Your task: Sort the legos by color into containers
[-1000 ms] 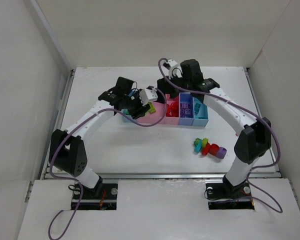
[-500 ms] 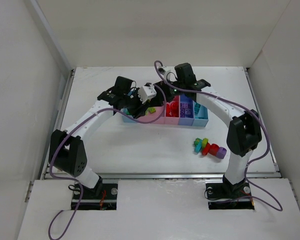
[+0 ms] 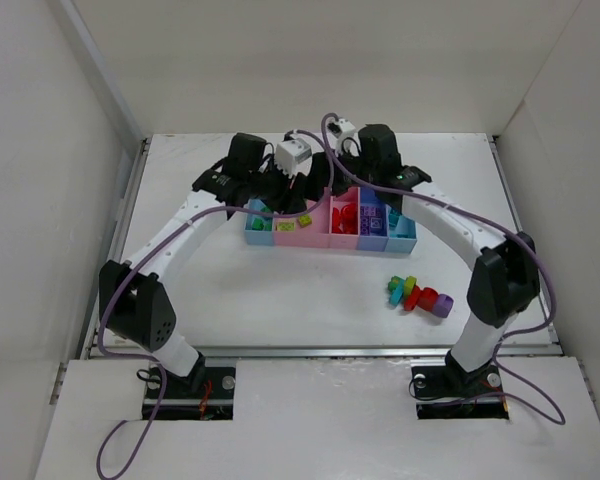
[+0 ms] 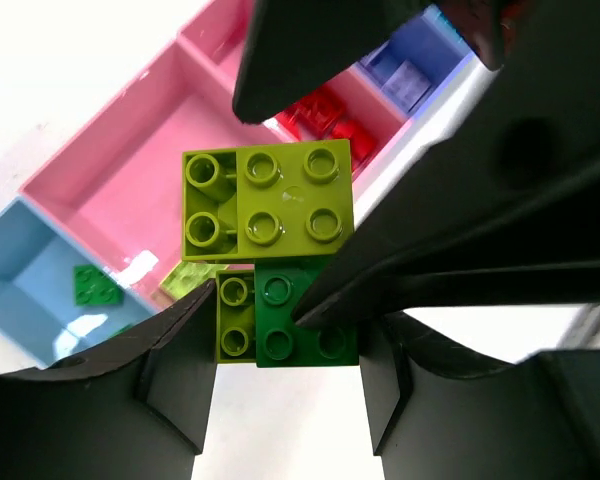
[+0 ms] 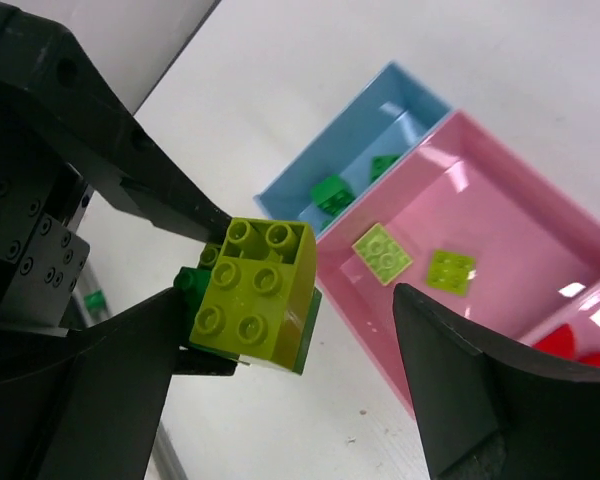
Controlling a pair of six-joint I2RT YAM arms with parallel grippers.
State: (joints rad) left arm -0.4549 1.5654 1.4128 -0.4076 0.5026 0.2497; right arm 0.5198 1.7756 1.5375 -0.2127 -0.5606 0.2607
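Five joined shallow plastic trays (image 3: pixel 318 232) sat in line: green bricks (image 5: pixel 332 192) in the left light-blue one, two yellow-green plates (image 5: pixel 382 249) in the wide pink, red bricks (image 4: pixel 320 115) next door. Over them the left gripper (image 4: pixel 280 335) pinched a yellow-green and dark-green brick cluster (image 4: pixel 268 205), studs upward, short side spanning its fingers. The right gripper (image 5: pixel 285 300) gaped wide beside it, holding nothing.

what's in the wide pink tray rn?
Two yellow-green plates lie on the pink tray floor. A finger of the right gripper covers one end, so anything there is unseen.
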